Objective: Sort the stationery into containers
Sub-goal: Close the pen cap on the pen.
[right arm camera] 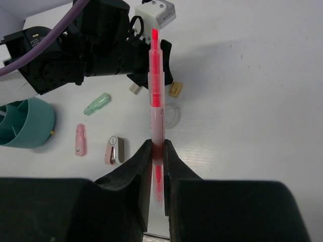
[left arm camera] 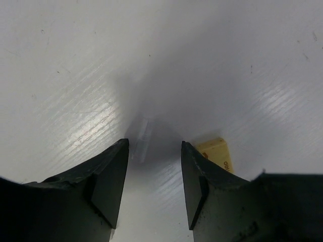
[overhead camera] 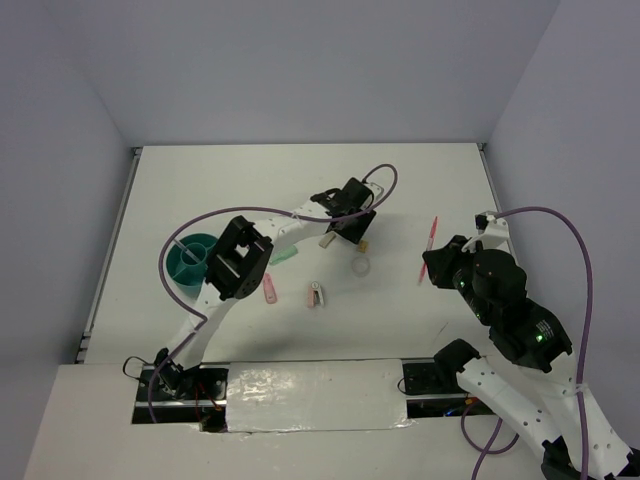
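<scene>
Thin pink pen (right arm camera: 156,96) pinched in right fingers (right arm camera: 132,169); left fingers (left arm camera: 111,176) half-open, empty, yellow block (left arm camera: 143,137) just ahead.

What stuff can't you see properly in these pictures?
1. Pale thing between the fingers of the left hand: left wrist view, too blurred to name.
2. Tan nub: left wrist view, one finger hides part of it.
3. Teal organizer: right wrist view, the left edge cuts it off; top view, too small to see inside.
</scene>
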`<state>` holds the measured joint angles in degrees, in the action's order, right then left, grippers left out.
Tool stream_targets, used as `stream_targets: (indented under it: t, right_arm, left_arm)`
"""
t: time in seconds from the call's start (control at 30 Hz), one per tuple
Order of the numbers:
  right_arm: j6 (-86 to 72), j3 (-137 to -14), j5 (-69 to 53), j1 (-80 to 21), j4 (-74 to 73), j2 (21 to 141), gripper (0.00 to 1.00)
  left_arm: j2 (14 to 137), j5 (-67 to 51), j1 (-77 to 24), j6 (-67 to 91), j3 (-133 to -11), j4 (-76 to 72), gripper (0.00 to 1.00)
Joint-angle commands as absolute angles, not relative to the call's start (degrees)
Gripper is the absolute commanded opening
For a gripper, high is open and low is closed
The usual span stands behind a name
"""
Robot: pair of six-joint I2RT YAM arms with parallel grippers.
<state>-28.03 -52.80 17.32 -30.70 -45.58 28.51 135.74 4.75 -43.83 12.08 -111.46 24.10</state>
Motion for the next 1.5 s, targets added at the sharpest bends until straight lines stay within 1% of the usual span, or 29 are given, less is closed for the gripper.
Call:
stream_targets:
  t: [0.0,0.1,0.23,0.43,0.57,0.6,0.67,0.7,0.73,0.77,0.93,1.03,1.07,1.13,1.17,1.23,1.27,1.3,1.37,1.4,1.43,1.47]
  right_arm:
    - [-26.63,-52.56,17.14,-30.5,-45.09,28.48,0.0]
    - [-26.46,-52.56,17.14,-30.5,-44.74,28.48,0.0]
    - [-26.19,-52.73,16.26,-30.5,-44.3,29.0,0.0]
    - [-25.66,-52.38,15.91,-30.59,-43.86,29.09,0.0]
    - [-25.31,-52.82,15.82,-30.5,-44.3,29.18,0.0]
    - [-25.23,-52.91,15.91,-30.41,-44.3,29.09,0.0]
    - [-25.14,-53.26,15.82,-30.5,-44.3,29.09,0.0]
    - [-25.22,-53.26,15.56,-30.5,-44.21,29.09,0.0]
    - [-25.22,-53.26,15.3,-30.5,-43.86,29.09,0.0]
    - [-25.22,-53.26,14.25,-30.5,-43.68,29.09,0.0]
    - [-25.66,-51.24,12.75,-30.59,-40.87,28.48,0.0]
    - [-25.75,-48.0,10.3,-30.5,-37.28,26.64,0.0]
    - [-25.58,-47.12,9.07,-30.5,-36.05,25.33,0.0]
    - [-25.49,-44.75,6.17,-30.5,-32.44,23.83,0.0]
    - [-25.58,-44.21,5.54,-30.59,-31.04,22.95,0.0]
    - [-25.75,-43.07,4.66,-30.5,-30.41,22.68,0.0]
    - [-25.84,-42.89,3.88,-30.5,-30.32,22.68,0.0]
    - [-25.84,-42.72,3.35,-30.59,-30.06,22.76,0.0]
    - [-26.01,-41.75,0.63,-30.5,-29.36,22.5,0.0]
    - [-25.93,-41.23,-1.39,-30.59,-27.53,22.5,0.0]
    - [-26.01,-39.65,-3.93,-30.59,-26.47,22.5,0.0]
    - [-26.54,-38.77,-8.74,-30.5,-25.15,22.94,0.0]
  left_arm:
    - [137.2,6.06,-44.12,8.88,-113.82,27.69,0.58]
    - [136.84,5.89,-44.12,8.18,-112.85,27.07,0.59]
    - [138.25,6.59,-44.12,7.47,-115.04,29.17,0.57]
    - [139.39,5.8,-44.12,5.89,-115.05,29.27,0.55]
    - [141.32,5.54,-44.03,5.45,-117.77,31.55,0.38]
    - [141.5,5.54,-44.12,5.45,-117.77,31.64,0.38]
    - [141.5,5.8,-44.12,5.71,-117.6,31.73,0.3]
    - [141.68,5.89,-44.12,5.89,-117.51,31.82,0.23]
    - [141.85,5.98,-44.12,5.98,-117.68,31.9,0.09]
    - [142.29,5.98,-44.03,6.32,-117.86,32.25,0.01]
    - [141.25,4.31,-44.03,8.34,-116.64,31.47,0.0]
    - [135.11,3.69,-44.03,11.07,-111.9,27.35,0.0]
    - [130.91,3.69,-44.03,12.55,-110.58,26.12,0.0]
    - [126.5,3.78,-44.03,14.06,-107.15,22.52,0.0]
    - [121.86,3.61,-44.03,15.54,-104.7,21.2,0.0]
    - [117.18,3.6,-44.03,17.04,-102.23,17.43,0.0]
    - [112.46,3.69,-43.95,18.62,-101.0,16.27,0.0]
    - [109.98,4.04,-43.95,19.59,-97.94,15.13,0.0]
    - [101.89,5.27,-43.95,22.93,-94.15,11.7,0.0]
    - [99.17,5.71,-44.03,24.16,-89.52,10.38,0.0]
    - [95.92,6.15,-43.95,25.74,-87.04,9.15,0.0]
    - [89.54,6.33,-43.95,28.45,-84.31,5.83,0.0]
